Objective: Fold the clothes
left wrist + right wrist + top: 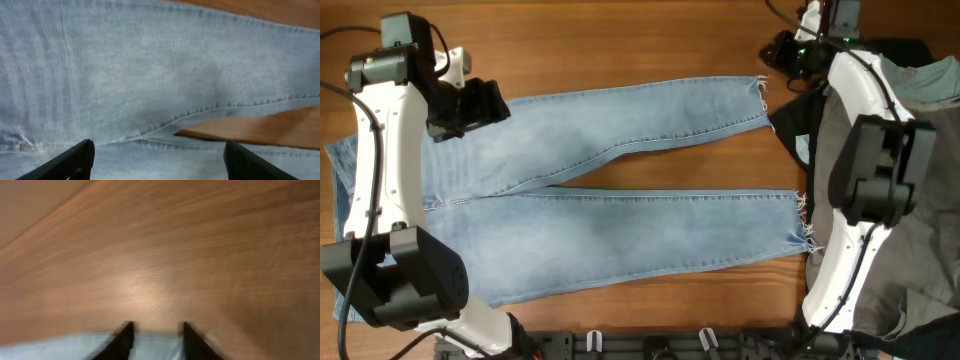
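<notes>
Here the left gripper (159,146), fingers spread wide, hangs over the flat jeans (620,180), the inner seam edge just ahead. The right gripper (157,326), fingers slightly apart, has blurred blue cloth beneath and open table (175,255) ahead.

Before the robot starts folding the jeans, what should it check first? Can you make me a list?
1. The jeans lie flat with legs apart: ok.
2. The left gripper is open above the jeans: ok.
3. The right gripper is open: ok, fingers apart.
4. The right gripper is at a leg end: ok, by the frayed hem.
5. The grey clothes are off the jeans: ok, they lie beside the leg ends.
</notes>
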Motion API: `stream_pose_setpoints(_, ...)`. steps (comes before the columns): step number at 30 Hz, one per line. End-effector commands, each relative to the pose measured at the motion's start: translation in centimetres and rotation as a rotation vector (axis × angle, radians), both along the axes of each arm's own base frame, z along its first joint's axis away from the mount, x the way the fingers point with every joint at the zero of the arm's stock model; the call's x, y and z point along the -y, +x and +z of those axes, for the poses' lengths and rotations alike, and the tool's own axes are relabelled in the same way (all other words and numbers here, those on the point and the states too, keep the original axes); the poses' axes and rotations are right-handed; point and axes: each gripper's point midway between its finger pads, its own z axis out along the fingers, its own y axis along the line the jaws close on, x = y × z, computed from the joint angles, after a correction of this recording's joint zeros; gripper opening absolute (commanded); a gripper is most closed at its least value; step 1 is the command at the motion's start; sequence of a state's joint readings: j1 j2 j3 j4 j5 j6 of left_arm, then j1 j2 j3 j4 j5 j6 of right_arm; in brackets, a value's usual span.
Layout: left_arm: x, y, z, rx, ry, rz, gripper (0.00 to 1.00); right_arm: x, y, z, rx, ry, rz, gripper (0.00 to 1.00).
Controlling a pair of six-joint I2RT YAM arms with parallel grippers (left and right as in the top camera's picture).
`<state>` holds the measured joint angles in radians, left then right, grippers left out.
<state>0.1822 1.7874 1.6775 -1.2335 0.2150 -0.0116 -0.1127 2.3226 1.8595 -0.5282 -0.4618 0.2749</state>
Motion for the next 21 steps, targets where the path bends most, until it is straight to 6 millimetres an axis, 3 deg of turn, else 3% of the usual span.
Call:
stream_pose_setpoints(1, 0.3, -0.7, 1.7, 0.030, 0.003, -0.012, 0.83, -1.5, -1.5, 6.4, 0.053, -0.019, 0.071, 0.56)
stream_pose_setpoints(4, 0.3, -0.8, 2.2, 0.041, 0.004, -0.012, 0.85, -0.9, -4.0, 2.7, -0.088, -0.078, 0.078, 0.65)
stream_pose_setpoints(7, 0.3, -0.8, 2.2, 0.043, 0.005, -0.012, 0.86, 0.9, -5.5, -1.8, -0.171, -0.194, 0.073, 0.61)
stream_pose_setpoints(10, 0.3, -0.7, 2.3, 0.046, 0.005, -0.012, 0.86, 0.8, -6.6, -4.9, -0.170, -0.252, 0.191, 0.57)
stream_pose_setpoints(15, 0.3, -0.5, 2.3, 0.057, 0.007, -0.012, 0.86, -0.3, -8.0, -7.1, -0.191, -0.240, 0.299, 0.48)
stream_pose_setpoints(16, 0.3, -0.4, 2.3, 0.058, 0.008, -0.012, 0.86, -0.9, -8.2, -7.4, -0.196, -0.221, 0.315, 0.45)
stream_pose_setpoints(18, 0.3, -0.3, 2.4, 0.063, 0.008, -0.012, 0.86, -2.2, -8.3, -7.7, -0.189, -0.179, 0.342, 0.29)
stream_pose_setpoints(19, 0.2, -0.3, 2.4, 0.064, 0.008, -0.012, 0.86, -2.9, -8.1, -7.6, -0.174, -0.159, 0.356, 0.21)
stream_pose_setpoints(20, 0.2, -0.3, 2.4, 0.064, 0.008, -0.012, 0.86, -3.3, -7.7, -7.4, -0.155, -0.151, 0.359, 0.06)
stream_pose_setpoints(21, 0.2, -0.3, 2.4, 0.064, 0.008, -0.012, 0.86, -3.5, -7.0, -7.0, -0.118, -0.141, 0.357, 0.04)
